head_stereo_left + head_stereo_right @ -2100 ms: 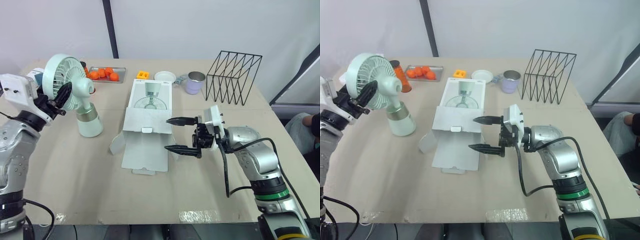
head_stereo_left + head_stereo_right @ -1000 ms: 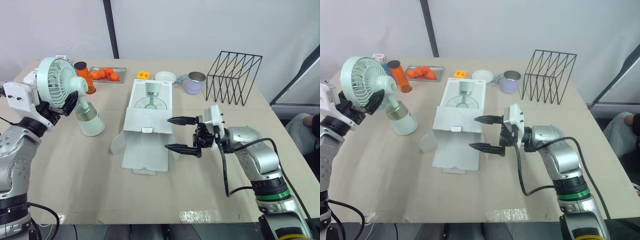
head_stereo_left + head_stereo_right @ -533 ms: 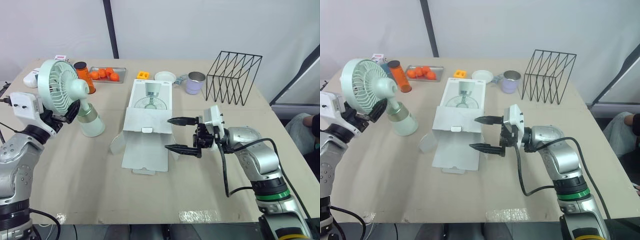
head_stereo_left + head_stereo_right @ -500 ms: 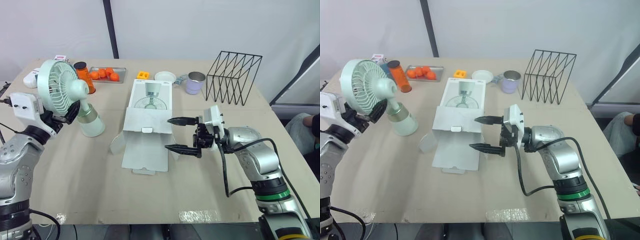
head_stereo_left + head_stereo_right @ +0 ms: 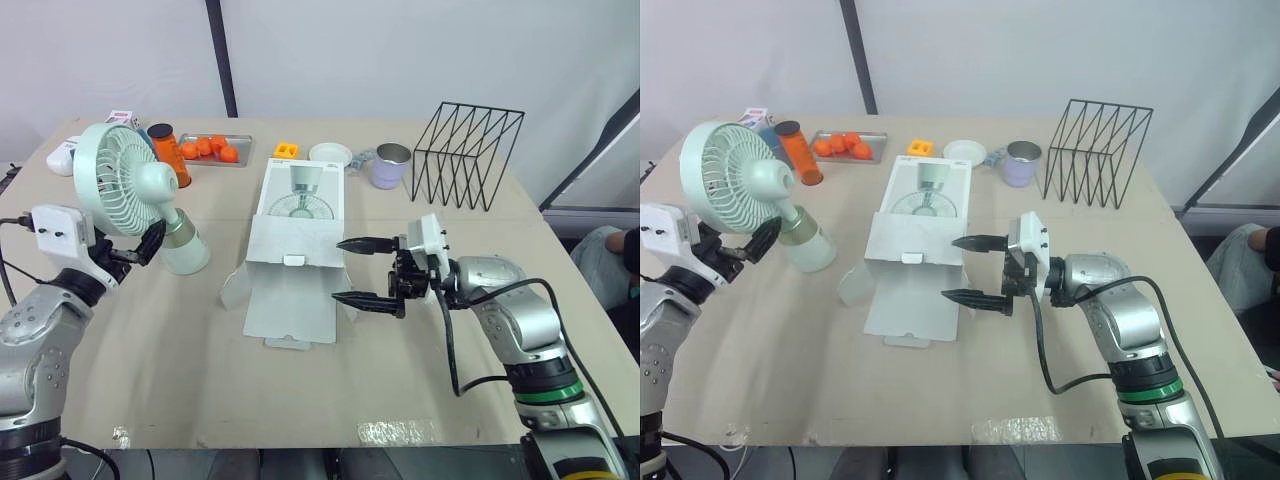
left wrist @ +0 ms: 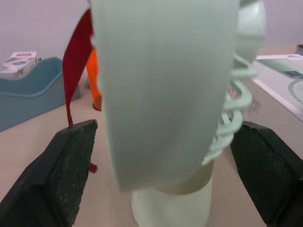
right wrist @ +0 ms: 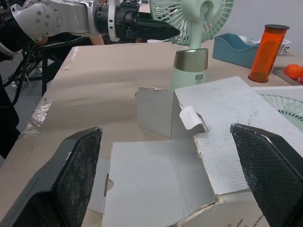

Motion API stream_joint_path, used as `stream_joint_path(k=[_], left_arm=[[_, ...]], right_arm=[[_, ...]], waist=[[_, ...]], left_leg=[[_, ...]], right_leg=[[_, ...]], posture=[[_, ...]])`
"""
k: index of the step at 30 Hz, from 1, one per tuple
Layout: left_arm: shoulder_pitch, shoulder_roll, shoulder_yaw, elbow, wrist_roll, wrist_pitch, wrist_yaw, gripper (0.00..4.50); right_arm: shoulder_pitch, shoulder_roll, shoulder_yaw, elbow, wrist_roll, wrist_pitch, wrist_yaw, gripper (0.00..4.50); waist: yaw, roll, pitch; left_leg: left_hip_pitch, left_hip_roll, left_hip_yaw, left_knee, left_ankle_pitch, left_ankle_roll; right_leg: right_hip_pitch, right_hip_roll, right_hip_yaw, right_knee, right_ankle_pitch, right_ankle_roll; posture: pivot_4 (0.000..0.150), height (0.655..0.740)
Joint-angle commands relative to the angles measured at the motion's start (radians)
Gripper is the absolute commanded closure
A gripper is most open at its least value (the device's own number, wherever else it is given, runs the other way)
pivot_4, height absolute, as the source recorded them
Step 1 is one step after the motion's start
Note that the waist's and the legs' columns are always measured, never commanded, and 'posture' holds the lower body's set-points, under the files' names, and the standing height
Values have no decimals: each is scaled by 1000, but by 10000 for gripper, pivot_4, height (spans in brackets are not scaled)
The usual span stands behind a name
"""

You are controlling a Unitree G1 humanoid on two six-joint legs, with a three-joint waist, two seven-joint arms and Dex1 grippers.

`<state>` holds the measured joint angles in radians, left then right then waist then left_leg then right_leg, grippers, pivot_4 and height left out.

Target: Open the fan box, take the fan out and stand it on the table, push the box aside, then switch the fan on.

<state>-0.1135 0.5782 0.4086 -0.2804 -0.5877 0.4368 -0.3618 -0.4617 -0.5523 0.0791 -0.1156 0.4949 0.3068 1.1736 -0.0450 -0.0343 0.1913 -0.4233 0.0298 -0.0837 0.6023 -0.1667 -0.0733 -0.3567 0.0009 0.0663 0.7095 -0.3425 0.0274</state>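
While the fan (image 5: 120,180) stands on the table (image 5: 150,350), left end effector (image 5: 140,250) spread just beside it

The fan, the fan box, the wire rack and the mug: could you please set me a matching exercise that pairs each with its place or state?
Things:
1. fan
2. fan box
3. wire rack
4. mug

Places and states:
A. black, at the far right of the table
B. lying open mid-table, flaps spread
C. lilac, just left of the rack
D. standing on its base at the table's left

Pairs: 1-D, 2-B, 3-A, 4-C
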Motion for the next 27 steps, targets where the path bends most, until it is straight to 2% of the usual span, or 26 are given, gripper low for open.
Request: stream_joint_path(k=[1, 9, 18, 27], left_arm=[[43, 9, 31, -60, 17, -22, -14, 227], [209, -7, 85, -149, -12, -36, -78, 227], [388, 55, 42, -213, -6, -67, -295, 227], [338, 135, -96, -333, -97, 5, -451, 227]], right_arm=[[1, -10, -15, -28, 0, -10, -5, 0], [38, -16, -24, -48, -41, -23, -54, 0], [177, -15, -34, -202, -99, 45, -264, 0], [196, 81, 10, -319, -199, 232, -565, 0]], waist=[[0, 0, 0], [0, 0, 0], [0, 0, 0], [0, 0, 0]], left_leg=[[0, 0, 0, 0, 0, 0], [0, 0, 0, 0, 0, 0], [0, 0, 0, -1, 0, 0], [1, 0, 1, -2, 0, 0]], right_leg=[[0, 0, 0, 0, 0, 0], [0, 0, 0, 0, 0, 0], [0, 0, 1, -1, 0, 0], [0, 0, 2, -1, -1, 0]], posture=[[1500, 7400], [1500, 7400], [1500, 7400], [1500, 7400]])
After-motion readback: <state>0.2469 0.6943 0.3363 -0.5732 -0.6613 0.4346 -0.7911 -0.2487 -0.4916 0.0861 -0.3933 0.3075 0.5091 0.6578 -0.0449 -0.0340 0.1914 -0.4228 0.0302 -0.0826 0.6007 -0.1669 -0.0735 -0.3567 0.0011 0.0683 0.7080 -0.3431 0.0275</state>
